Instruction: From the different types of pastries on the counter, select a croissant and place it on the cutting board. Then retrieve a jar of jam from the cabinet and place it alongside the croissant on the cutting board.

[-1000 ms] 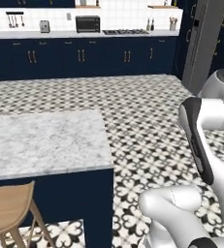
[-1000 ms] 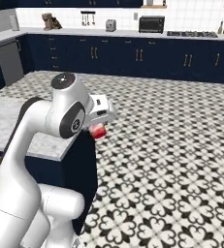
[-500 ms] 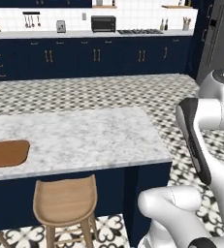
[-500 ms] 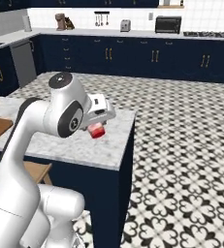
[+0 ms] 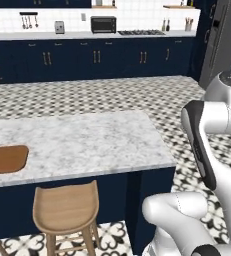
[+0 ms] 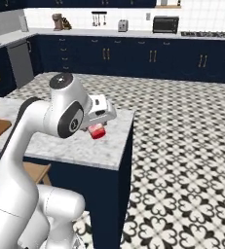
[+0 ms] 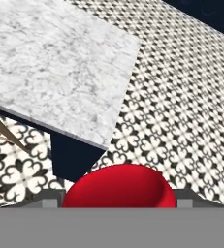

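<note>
The jam jar (image 6: 97, 131), red-lidded, hangs clamped in the jaws above the marble table's (image 6: 84, 146) end edge. The brown cutting board (image 5: 4, 159) lies flat at the table's far left.

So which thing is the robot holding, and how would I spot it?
Find the white marble island counter in the middle of the kitchen, then the big white robot arm beside it. At the arm's end, the hand grips a small jar with a bright red lid. It is the lone bright red thing among the navy cabinets and the grey-white marble.
</note>
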### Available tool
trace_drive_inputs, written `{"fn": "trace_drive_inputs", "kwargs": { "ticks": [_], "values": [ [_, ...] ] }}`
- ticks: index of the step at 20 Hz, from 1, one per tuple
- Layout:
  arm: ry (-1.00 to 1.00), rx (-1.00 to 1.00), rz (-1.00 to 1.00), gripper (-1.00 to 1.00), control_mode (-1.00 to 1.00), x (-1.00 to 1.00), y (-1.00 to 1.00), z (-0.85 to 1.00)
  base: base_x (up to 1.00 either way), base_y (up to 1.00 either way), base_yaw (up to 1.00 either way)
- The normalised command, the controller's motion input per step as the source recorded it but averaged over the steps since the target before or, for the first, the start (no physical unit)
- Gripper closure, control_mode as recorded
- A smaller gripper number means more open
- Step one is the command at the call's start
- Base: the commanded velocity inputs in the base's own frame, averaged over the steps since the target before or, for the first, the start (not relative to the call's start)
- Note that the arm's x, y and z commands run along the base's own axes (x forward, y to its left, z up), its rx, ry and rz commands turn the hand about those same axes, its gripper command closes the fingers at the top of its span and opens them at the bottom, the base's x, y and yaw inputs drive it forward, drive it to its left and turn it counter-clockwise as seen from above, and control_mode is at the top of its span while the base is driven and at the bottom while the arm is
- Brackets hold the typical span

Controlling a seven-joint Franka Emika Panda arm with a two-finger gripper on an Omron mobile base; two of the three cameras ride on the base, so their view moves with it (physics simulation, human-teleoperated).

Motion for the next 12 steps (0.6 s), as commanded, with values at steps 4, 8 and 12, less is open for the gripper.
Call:
{"fn": "trace_drive_inputs", "kwargs": {
  "ticks": [4, 8, 12],
  "values": [
    [0.0, 0.0, 0.0, 1.0, 1.0, 0.0, 0.0, 0.0, -1.0, 0.46, 0.18],
    [0.0, 0.0, 0.0, 1.0, 1.0, 0.0, 0.0, 0.0, -0.97, -0.31, 0.46],
    [0.0, 0.0, 0.0, 1.0, 1.0, 0.0, 0.0, 0.0, -0.53, -0.72, 0.55]
  ]
}}
